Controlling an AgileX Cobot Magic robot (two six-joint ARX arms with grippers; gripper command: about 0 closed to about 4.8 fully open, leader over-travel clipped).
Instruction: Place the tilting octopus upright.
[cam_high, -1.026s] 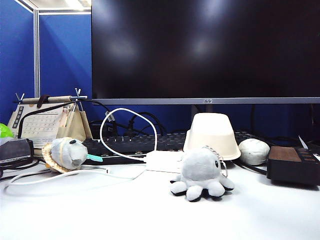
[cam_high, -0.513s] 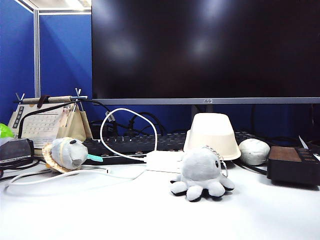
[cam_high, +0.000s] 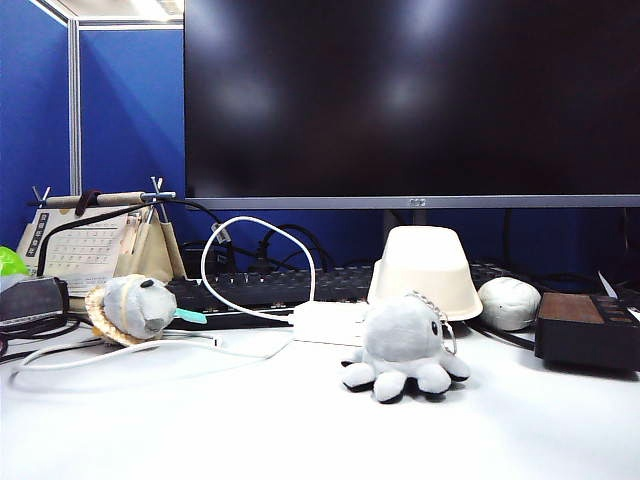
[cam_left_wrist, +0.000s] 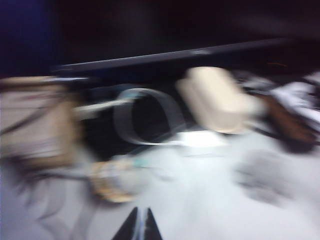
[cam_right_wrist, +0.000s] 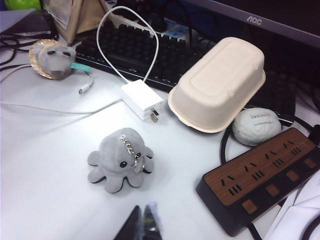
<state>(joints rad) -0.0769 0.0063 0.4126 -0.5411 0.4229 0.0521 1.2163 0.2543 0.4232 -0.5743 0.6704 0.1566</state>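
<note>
Two tools each shut | octopus (cam_right_wrist: 120, 162) upright, near right tool (cam_right_wrist: 142, 220) | left tool (cam_left_wrist: 140, 226) apart

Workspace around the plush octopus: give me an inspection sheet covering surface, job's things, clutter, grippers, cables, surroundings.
Surface: white table, bare in front.
Job's things: octopus sits on its legs, head up, keychain on its head.
Clutter: cream container upside down behind the octopus; pale ball beside it; power strip; grey plush with tan rim; desk calendar; keyboard.
Grippers: left gripper over the table, shut, holding nothing, its view blurred; right gripper above the table near the octopus, shut, holding nothing.
Cables: white charger with looping cable; black cables near the power strip.
Surroundings: dark monitor; blue partition.
</note>
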